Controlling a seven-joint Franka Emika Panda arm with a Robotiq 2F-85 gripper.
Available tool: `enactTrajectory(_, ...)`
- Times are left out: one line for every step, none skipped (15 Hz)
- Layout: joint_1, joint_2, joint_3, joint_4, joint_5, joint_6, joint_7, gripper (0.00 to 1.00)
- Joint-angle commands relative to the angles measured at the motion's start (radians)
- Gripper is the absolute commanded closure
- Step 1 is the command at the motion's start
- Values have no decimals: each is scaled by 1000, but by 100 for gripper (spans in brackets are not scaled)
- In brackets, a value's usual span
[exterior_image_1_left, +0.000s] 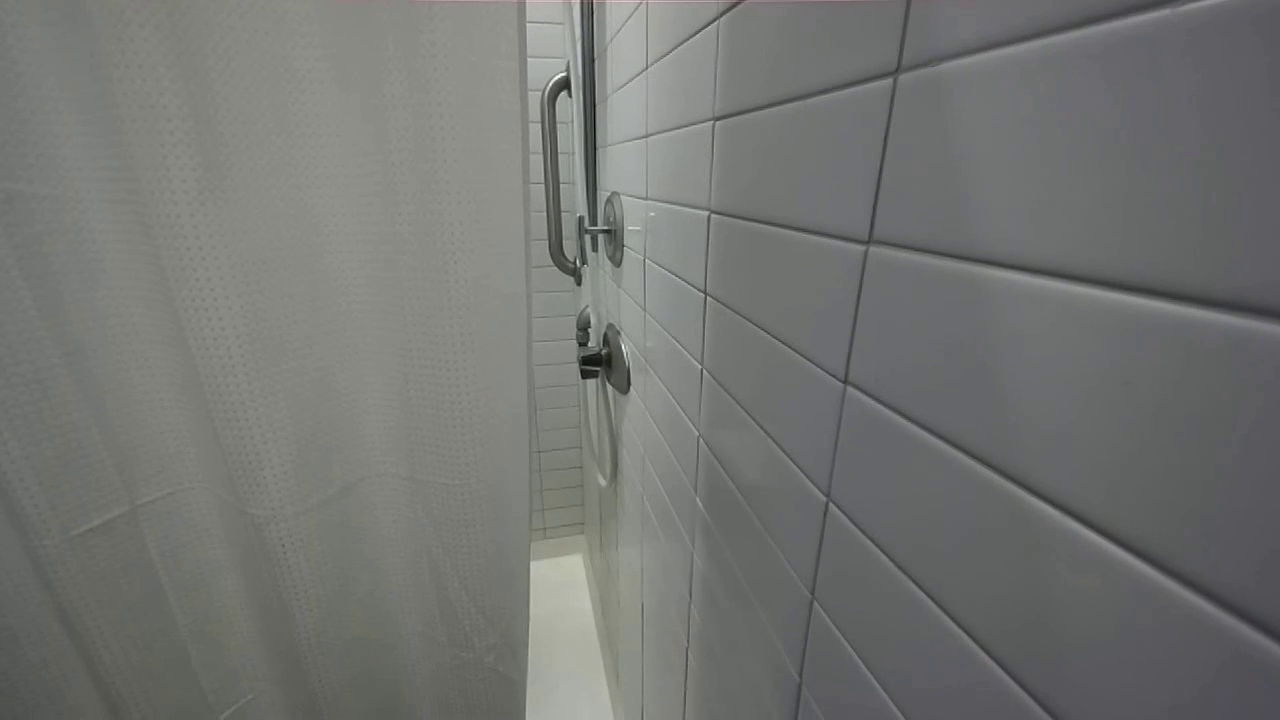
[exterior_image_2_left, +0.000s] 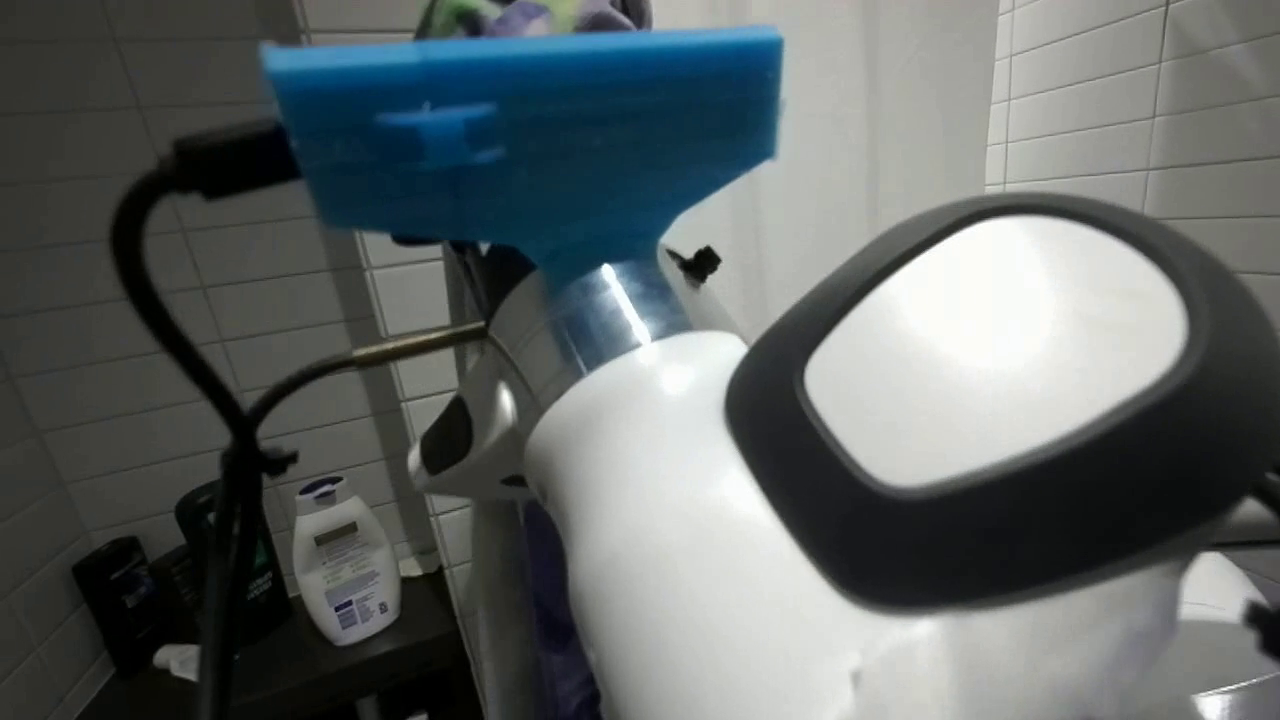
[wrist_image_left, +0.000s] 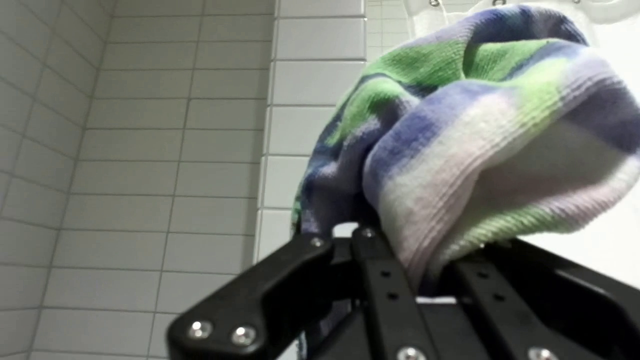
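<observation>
A striped towel (wrist_image_left: 450, 130) in green, purple, white and pink bunches up above my gripper (wrist_image_left: 424, 255) in the wrist view. The black jaws are shut on a fold of it, with the cloth pinched between them and a loose flap spreading to the right. More cloth hangs down behind the left jaw. In an exterior view the towel (exterior_image_2_left: 560, 15) shows over a blue bracket (exterior_image_2_left: 540, 140) on the white arm (exterior_image_2_left: 680, 500); the bracket and arm hide the jaws there. A purple strip of cloth hangs lower, beside the arm.
A white shower curtain (exterior_image_1_left: 270, 350) hangs beside a tiled wall (exterior_image_1_left: 1000, 400), with a grab bar (exterior_image_1_left: 552, 180) and valve handles (exterior_image_1_left: 592, 362) beyond. A white bottle (exterior_image_2_left: 345, 560) and dark bottles stand on a dark shelf (exterior_image_2_left: 400, 640). A black cable (exterior_image_2_left: 150, 300) loops out from the bracket.
</observation>
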Motion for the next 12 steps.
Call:
enactTrajectory(36, 123, 77, -25, -26, 5, 37, 96)
enactTrajectory(34, 169, 89, -21, -30, 10, 50, 96)
enactTrajectory(39, 188, 81, -20, -49, 15, 68, 96)
enactTrajectory(51, 166, 65, -8, -63, 16, 27, 96)
enactTrajectory(64, 148, 51, 0, -73, 14, -9, 96)
enactTrajectory(81, 108, 35, 7, -74, 7, -47, 96)
enactTrajectory(92, 68, 25, 4, -67, -10, -77, 96)
enactTrajectory(105, 42, 22, 16, -51, -28, -121, 96)
enactTrajectory(119, 3, 20, 28, -38, -49, -174, 96)
enactTrajectory(131, -29, 17, 37, -34, -66, -221, 96)
enactTrajectory(143, -64, 9, 49, -28, -80, -273, 96)
enactTrajectory(151, -88, 7, 69, -27, -89, -325, 96)
